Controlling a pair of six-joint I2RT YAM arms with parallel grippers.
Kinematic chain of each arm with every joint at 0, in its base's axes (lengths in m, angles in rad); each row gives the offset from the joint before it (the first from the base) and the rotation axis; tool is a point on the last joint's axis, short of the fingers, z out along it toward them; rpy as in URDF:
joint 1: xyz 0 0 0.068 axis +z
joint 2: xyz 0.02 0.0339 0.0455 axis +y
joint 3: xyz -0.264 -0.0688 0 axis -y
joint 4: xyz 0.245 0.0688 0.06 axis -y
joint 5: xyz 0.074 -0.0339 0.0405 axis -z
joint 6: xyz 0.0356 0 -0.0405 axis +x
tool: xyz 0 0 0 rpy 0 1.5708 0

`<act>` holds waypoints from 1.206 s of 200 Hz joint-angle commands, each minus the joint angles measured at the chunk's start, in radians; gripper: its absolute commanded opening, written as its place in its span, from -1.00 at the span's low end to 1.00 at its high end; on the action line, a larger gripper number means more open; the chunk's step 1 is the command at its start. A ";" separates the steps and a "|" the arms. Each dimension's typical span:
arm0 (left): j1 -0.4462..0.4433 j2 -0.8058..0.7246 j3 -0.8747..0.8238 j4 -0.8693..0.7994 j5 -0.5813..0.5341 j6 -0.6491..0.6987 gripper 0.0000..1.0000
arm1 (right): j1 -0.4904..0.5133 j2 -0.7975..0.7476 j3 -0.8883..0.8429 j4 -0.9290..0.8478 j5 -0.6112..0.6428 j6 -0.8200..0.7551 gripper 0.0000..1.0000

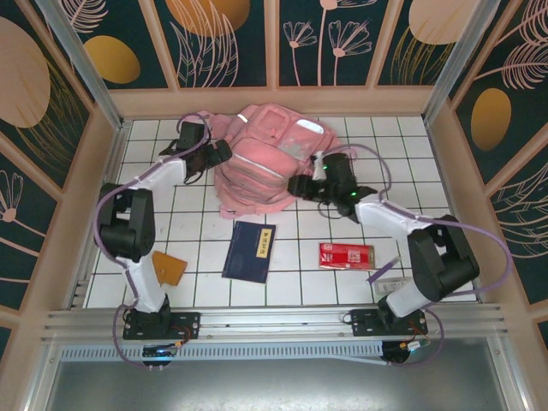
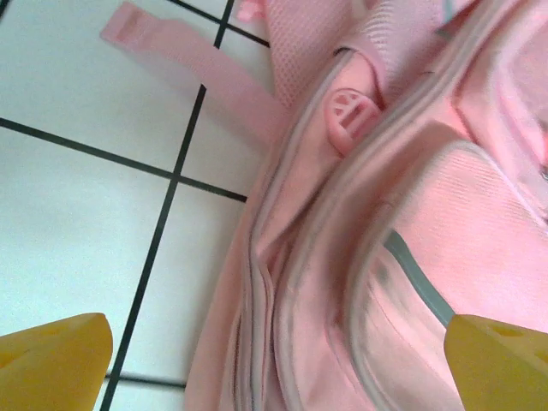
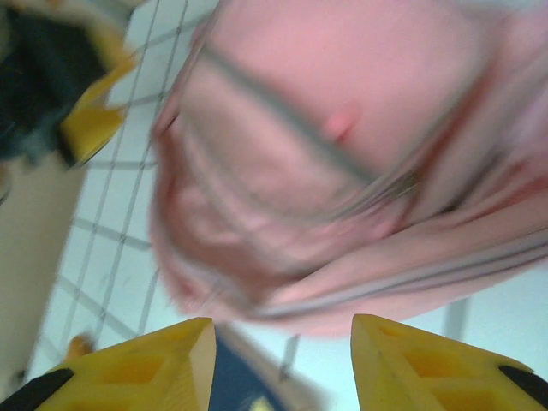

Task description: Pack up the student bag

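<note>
Both arms reach forward and inward, the left tool [image 1: 220, 152] spread wide, the right tool [image 1: 299, 185] partly parted.

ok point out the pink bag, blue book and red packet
pink bag [image 1: 261, 171], top external view, middle of its upturned side
blue book [image 1: 247, 255], top external view, centre of cover
red packet [image 1: 347, 255], top external view, centre of face

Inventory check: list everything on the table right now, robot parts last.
table: one, white tiles, dark grid
student bag: one, pink, far middle
book: one, navy, flat, on the near side of the bag
packet: one, red, right of the book
flat piece: one, orange-brown, by the left arm's base
thin stick: one, purple, maybe a pen, right of the packet
left claw: one, yellow, open, bag's left side
right claw: one, yellow, open, empty, bag's right side
</note>
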State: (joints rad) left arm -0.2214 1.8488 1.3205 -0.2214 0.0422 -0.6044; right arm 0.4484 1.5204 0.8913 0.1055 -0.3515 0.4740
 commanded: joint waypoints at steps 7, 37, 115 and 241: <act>-0.081 -0.095 -0.093 -0.139 0.056 0.075 0.97 | -0.137 0.048 0.022 -0.078 0.031 -0.197 -0.02; -0.187 -0.082 -0.041 -0.163 0.009 0.118 0.97 | -0.186 0.208 0.148 -0.153 -0.008 -0.317 0.00; -0.280 0.079 0.168 -0.160 0.197 0.717 0.98 | -0.206 0.430 0.297 -0.217 -0.112 -0.516 -0.39; -0.349 0.139 0.025 0.131 0.023 1.387 0.97 | -0.244 0.154 0.106 -0.166 -0.296 -0.553 -1.00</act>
State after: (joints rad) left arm -0.5640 1.9556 1.3449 -0.1646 0.0914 0.6460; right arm 0.2234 1.7187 1.0351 -0.0834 -0.5659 -0.0952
